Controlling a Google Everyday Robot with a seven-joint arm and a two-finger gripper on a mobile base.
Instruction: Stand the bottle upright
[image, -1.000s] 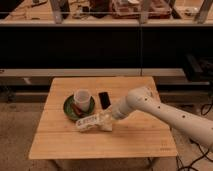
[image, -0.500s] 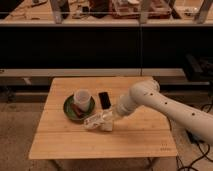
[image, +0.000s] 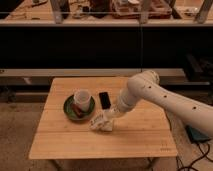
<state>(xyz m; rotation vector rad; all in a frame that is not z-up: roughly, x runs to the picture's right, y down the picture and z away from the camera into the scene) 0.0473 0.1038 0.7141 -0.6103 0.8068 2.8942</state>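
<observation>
One bottle (image: 101, 121), one gripper (image: 109, 118) above the table (image: 100, 145), one cup (image: 82, 98), one plate (image: 70, 111), one phone (image: 104, 99)

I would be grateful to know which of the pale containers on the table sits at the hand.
The bottle, tilted on the bare wood at the hand near the table's front; the white cup stands upright on the green plate.

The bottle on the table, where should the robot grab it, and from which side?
Best around its round middle, coming from the right where the arm reaches in. The bottle sits tilted near the green plate, and its narrow cylinder suits two fingers squeezing across it. The gripper is already there at the bottle, seemingly holding it that way.
</observation>
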